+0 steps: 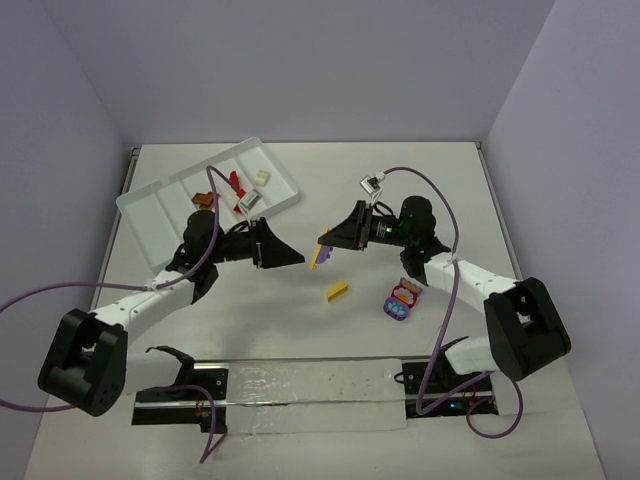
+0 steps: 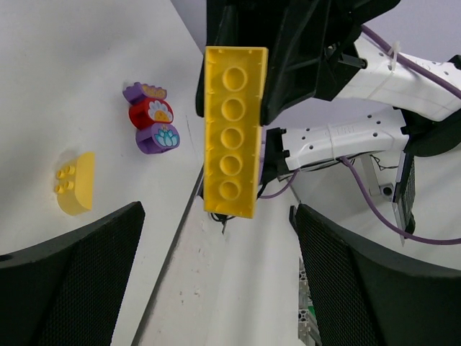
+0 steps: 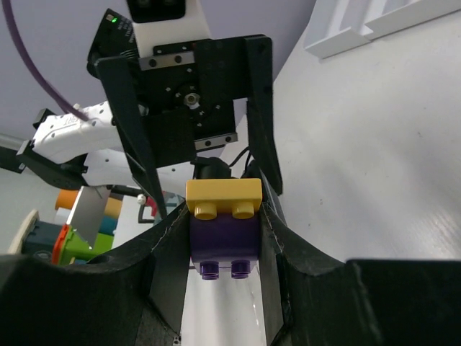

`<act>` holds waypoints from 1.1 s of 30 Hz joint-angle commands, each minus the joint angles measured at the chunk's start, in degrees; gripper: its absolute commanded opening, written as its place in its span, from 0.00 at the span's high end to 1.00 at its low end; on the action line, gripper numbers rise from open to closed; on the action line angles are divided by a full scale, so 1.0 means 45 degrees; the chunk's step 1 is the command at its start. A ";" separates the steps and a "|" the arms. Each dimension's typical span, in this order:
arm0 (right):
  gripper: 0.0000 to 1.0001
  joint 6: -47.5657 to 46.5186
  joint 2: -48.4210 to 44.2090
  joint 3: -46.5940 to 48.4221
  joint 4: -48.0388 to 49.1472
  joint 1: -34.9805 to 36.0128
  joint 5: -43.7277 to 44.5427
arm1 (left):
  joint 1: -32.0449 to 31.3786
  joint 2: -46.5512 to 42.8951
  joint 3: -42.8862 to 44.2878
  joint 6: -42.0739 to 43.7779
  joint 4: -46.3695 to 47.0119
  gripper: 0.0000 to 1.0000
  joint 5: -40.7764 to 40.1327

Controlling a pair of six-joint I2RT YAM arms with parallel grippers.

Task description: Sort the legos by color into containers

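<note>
White tabletop (image 1: pixel 400 170), tray (image 1: pixel 165 205) at ten o'clock. Right end effector (image 3: pixel 223 223) pinches a yellow-purple brick stack (image 2: pixel 230 130); left end effector (image 2: pixel 220 288) gapes wide, empty.

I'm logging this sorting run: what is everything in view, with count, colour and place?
tray: 1, white, far left of table
brown brick: 1, brown, in tray
red bricks: 2, red, in tray
whitish brick: 1, whitish, in tray
brick stack: 1, long yellow on purple, in right hand
curved brick: 1, yellow, table centre
cluster: 1, purple, red, pink, right of curved brick
left hand: 1, black, open, facing brick stack
right hand: 1, black, shut on brick stack
</note>
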 commanded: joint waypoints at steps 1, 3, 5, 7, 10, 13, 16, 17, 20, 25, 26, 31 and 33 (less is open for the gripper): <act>1.00 0.0343 -0.0271 0.0491 0.1083 0.0127 -0.0412 | -0.0189 0.0418 0.0687 0.0317 0.0689 0.07 0.0447; 1.00 0.0354 -0.0283 0.0502 0.1108 0.0164 -0.0411 | -0.0362 0.0645 0.0782 0.0147 0.0957 0.09 0.0506; 1.00 0.0354 -0.0278 0.0527 0.1095 0.0203 -0.0423 | -0.0483 0.0818 0.0797 -0.0086 0.1280 0.09 0.0513; 1.00 0.0357 -0.0263 0.0561 0.1115 0.0217 -0.0430 | -0.0586 0.0982 0.0768 -0.0232 0.1699 0.09 0.0587; 1.00 0.0354 -0.0222 0.0604 0.1113 0.0240 -0.0480 | -0.0679 0.1267 0.0616 -0.0772 0.2445 0.10 0.0816; 1.00 0.0354 -0.0185 0.0649 0.1115 0.0266 -0.0463 | -0.0755 0.1526 0.0572 -0.1248 0.3324 0.19 0.0981; 1.00 0.0364 -0.0108 0.0687 0.1105 0.0276 -0.0452 | -0.0881 0.1701 0.0620 -0.1298 0.3490 0.28 0.1106; 1.00 0.0373 -0.0088 0.0697 0.1114 0.0276 -0.0462 | -0.0910 0.1721 0.0639 -0.1289 0.3500 0.30 0.1155; 1.00 0.0374 -0.0050 0.0753 0.1115 0.0276 -0.0463 | -0.0949 0.1818 0.0640 -0.1386 0.3599 0.32 0.1214; 1.00 0.0393 0.0068 0.0854 0.1115 0.0295 -0.0443 | -0.1088 0.1936 0.0757 -0.1366 0.3684 0.33 0.1391; 1.00 0.0397 0.0080 0.0858 0.1115 0.0295 -0.0443 | -0.1092 0.1941 0.0754 -0.1370 0.3719 0.34 0.1388; 1.00 0.0432 0.0264 0.0935 0.1115 0.0295 -0.0460 | -0.1107 0.2096 0.0677 -0.1600 0.4084 0.59 0.1389; 1.00 0.0413 0.0284 0.0934 0.1115 0.0295 -0.0462 | -0.1107 0.2135 0.0682 -0.1598 0.4005 0.71 0.1331</act>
